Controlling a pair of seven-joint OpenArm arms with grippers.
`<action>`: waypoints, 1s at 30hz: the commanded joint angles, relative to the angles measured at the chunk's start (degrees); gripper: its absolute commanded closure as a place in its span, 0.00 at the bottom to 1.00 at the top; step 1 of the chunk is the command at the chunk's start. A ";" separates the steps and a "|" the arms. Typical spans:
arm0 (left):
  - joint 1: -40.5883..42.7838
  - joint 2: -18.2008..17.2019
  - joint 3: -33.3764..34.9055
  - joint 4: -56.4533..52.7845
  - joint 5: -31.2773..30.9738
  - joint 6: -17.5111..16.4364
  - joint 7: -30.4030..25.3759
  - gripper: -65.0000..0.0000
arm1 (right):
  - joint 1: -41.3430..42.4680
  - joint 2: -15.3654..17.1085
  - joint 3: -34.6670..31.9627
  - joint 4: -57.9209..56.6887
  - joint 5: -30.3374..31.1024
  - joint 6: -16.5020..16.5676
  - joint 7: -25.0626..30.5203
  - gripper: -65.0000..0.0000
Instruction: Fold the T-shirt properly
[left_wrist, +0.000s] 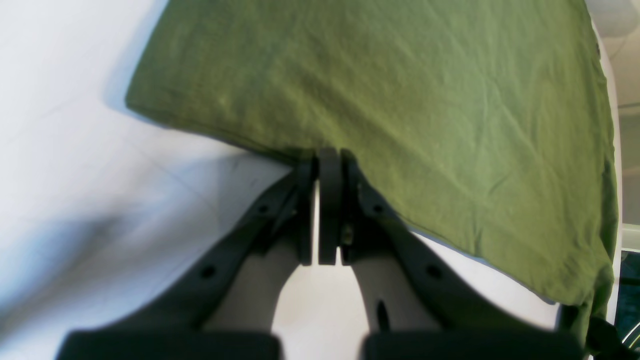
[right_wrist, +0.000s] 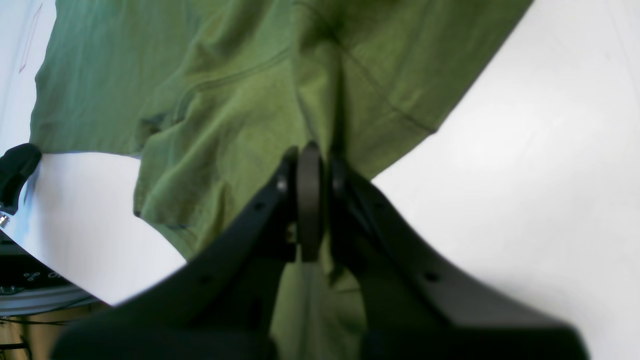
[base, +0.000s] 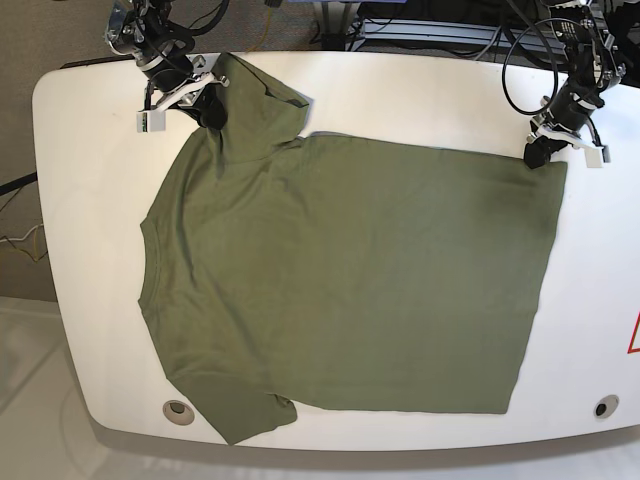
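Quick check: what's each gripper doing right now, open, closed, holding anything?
Left gripper: jaws closed on the hem edge of the T-shirt.
Right gripper: jaws closed, pinching the T-shirt at the sleeve and shoulder area.

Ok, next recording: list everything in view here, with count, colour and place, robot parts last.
T-shirt: one, olive green, spread flat across the table, neck toward the base view's left.
Table: one, white with rounded corners, under the shirt.
Round fittings: two, grey, near the table's front corners.
Cables: several, black, behind the table's far edge.
Left end effector: one, black, shut on the shirt's far hem corner.
Right end effector: one, black, shut on the far sleeve.
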 joint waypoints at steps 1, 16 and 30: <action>-0.18 -0.79 -0.64 1.08 -0.54 -0.34 -1.39 1.00 | -0.56 0.43 0.35 0.57 0.15 0.52 0.26 1.00; -0.17 -0.97 -2.16 0.94 -0.64 -0.30 -1.57 1.00 | -0.50 0.34 0.18 0.48 -0.06 0.52 0.11 1.00; -0.31 -1.26 -1.77 1.92 -0.11 0.64 3.42 0.50 | -0.40 0.27 -0.23 0.27 -0.50 0.52 0.09 1.00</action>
